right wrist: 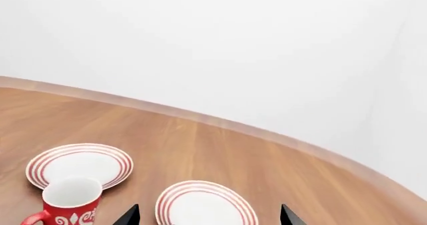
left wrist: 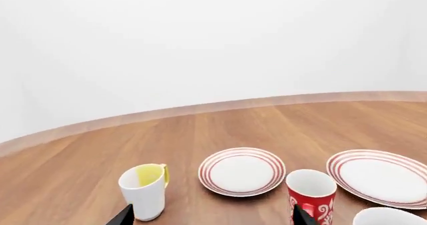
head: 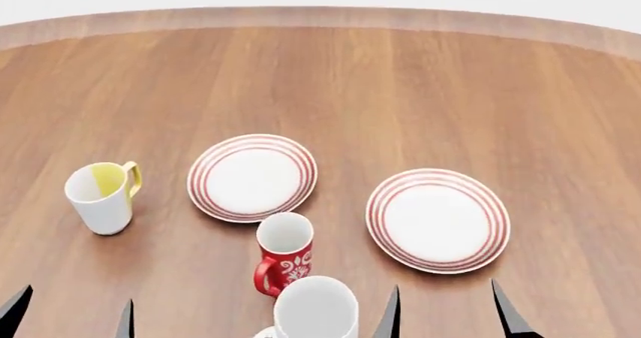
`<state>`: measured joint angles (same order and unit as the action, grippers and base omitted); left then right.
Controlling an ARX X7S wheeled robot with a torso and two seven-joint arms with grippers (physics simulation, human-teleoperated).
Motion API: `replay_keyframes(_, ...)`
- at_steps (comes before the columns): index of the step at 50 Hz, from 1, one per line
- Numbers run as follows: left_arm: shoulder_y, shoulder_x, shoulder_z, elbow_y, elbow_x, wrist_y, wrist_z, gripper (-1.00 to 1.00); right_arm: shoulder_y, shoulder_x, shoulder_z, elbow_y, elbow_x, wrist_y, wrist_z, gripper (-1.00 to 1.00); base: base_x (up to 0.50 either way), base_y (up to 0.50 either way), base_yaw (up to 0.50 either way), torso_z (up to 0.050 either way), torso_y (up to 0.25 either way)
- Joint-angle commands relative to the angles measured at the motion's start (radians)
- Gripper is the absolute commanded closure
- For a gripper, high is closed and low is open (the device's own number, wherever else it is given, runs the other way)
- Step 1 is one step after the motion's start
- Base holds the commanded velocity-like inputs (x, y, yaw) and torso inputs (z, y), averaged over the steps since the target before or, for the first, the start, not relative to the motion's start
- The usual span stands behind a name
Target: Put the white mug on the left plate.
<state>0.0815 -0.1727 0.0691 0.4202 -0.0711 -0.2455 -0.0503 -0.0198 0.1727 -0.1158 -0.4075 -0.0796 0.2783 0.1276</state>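
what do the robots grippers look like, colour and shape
Only the fingertips show. The left gripper and right gripper each have two plain black fingers, flat and tapering to sharp points. No cables, markings or padding are visible, and the arms themselves are out of frame.

Smooth, faintly sheened wood-grain planks on the table (head: 421, 90). Glossy ceramic-looking glaze on the white mug (head: 317, 308), left plate (head: 251, 177), right plate (head: 437, 218), red mug (head: 284, 254) and yellow-lined mug (head: 100, 198). Matt black tool tips.
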Motion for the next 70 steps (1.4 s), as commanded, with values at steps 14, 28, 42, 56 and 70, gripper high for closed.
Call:
replay_keyframes(14, 0.018, -0.023, 0.006, -0.003, -0.026, 0.023, -0.011, -1.0, 0.013, 0.016, -0.025, -0.004, -0.002, 0.014, 0.024, -1.0, 0.34, 0.0, 0.0, 0.0, 0.0)
replay_keyframes(28, 0.012, -0.036, 0.027, -0.008, -0.031, 0.026, -0.033, -1.0, 0.014, 0.026, -0.025, 0.001, 0.015, 0.004, 0.035, -1.0, 0.34, 0.0, 0.0, 0.0, 0.001)
replay_keyframes(42, 0.02, -0.049, 0.042, 0.005, -0.038, 0.029, -0.05, -1.0, 0.011, 0.034, -0.031, 0.016, 0.023, -0.009, 0.047, -1.0, 0.35, 0.0, 0.0, 0.0, 0.0)
replay_keyframes(56, 0.031, -0.064, 0.057, -0.016, -0.041, 0.063, -0.057, -1.0, 0.01, 0.038, -0.029, 0.024, 0.029, -0.015, 0.069, -1.0, 0.2, 0.0, 0.0, 0.0, 0.001)
replay_keyframes(70, 0.162, -0.198, 0.097, 0.043, -0.057, 0.188, 0.084, -1.0, 0.01, 0.044, -0.036, 0.048, 0.038, -0.031, 0.078, -1.0, 0.0, 0.0, 0.0, 0.0, 0.0)
